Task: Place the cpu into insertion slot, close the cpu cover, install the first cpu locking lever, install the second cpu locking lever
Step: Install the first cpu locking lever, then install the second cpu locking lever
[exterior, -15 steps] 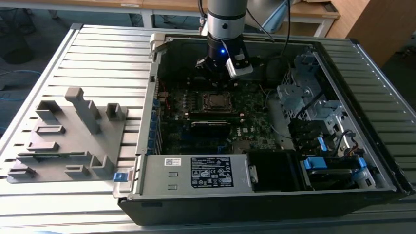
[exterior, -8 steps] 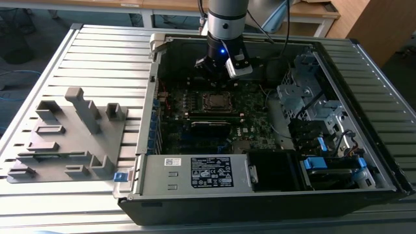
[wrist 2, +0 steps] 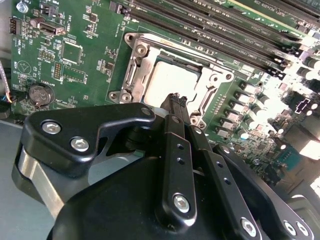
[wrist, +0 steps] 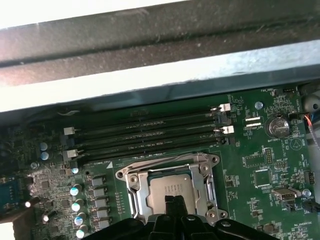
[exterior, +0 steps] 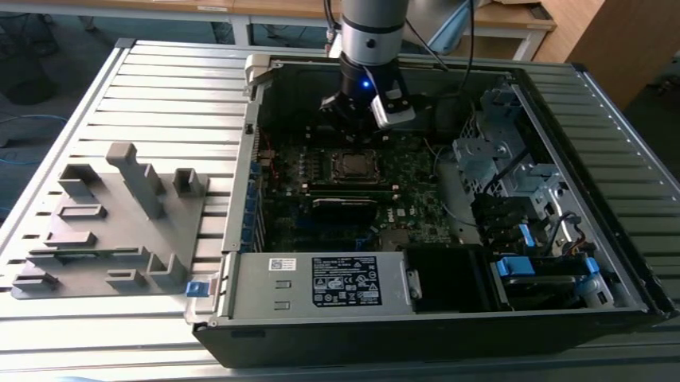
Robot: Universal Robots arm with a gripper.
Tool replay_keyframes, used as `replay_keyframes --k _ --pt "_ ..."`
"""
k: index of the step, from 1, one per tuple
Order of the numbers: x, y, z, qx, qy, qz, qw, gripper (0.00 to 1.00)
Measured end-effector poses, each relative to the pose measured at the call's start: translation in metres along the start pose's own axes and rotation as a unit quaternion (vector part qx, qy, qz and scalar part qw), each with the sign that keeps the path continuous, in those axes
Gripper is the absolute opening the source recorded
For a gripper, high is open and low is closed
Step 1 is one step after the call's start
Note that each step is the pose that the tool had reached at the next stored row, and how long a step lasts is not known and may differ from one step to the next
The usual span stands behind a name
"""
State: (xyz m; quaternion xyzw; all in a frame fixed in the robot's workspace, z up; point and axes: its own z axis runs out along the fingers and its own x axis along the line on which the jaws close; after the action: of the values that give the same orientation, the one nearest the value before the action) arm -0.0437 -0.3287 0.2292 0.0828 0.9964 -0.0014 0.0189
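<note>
Exterior view: arm plunges straight down into the open case (exterior: 595, 263), gripper (exterior: 356, 131) just above the slot (exterior: 353, 165). Second wrist view: fingers (wrist 2: 172, 107) pinched together, holding nothing, over the cpu (wrist 2: 167, 82) seated under the lowered cover (wrist 2: 135, 67). First wrist view: memory slots (wrist: 145, 132) lie beside the socket.

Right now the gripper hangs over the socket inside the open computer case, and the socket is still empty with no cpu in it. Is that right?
Not quite. The gripper does hang over the insertion slot in the open case, but the slot is not empty: both wrist views show the grey-topped cpu already lying in it, framed by the silver cpu cover.
</note>
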Motion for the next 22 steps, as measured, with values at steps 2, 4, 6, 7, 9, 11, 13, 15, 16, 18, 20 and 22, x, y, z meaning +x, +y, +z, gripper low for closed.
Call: replay_keyframes --k 2,4,6,7,9,11,13,15,16,18,20,22 --pt "-0.0008 0.0001 0.0004 0.0000 0.0000 -0.003 1.00000 0.11" --pt "-0.0009 0.0001 0.0004 0.0000 0.0001 -0.004 0.99999 0.11" --pt "-0.0009 0.0001 0.0005 0.0003 0.0025 -0.004 0.99999 0.11" --pt "-0.0009 0.0001 0.0005 0.0003 0.0026 -0.004 0.99999 0.11" --pt "-0.0010 -0.0002 0.0006 0.0002 0.0025 -0.004 0.99999 0.11" --pt "-0.0011 -0.0010 0.0005 0.0003 0.0026 -0.004 0.99999 0.11" --pt "-0.0013 -0.0019 0.0005 0.0002 0.0026 -0.004 0.99999 0.11" --pt "-0.0013 -0.0020 0.0006 0.0002 0.0027 -0.004 0.99999 0.11" --pt "-0.0013 -0.0022 0.0005 0.0003 0.0027 -0.004 0.99999 0.11" --pt "-0.0013 -0.0024 0.0005 0.0003 0.0027 -0.004 0.99999 0.11" --pt "-0.0014 -0.0028 0.0005 0.0003 0.0027 -0.004 0.99999 0.11" --pt "-0.0015 -0.0034 0.0005 0.0003 0.0027 -0.004 0.99999 0.11"
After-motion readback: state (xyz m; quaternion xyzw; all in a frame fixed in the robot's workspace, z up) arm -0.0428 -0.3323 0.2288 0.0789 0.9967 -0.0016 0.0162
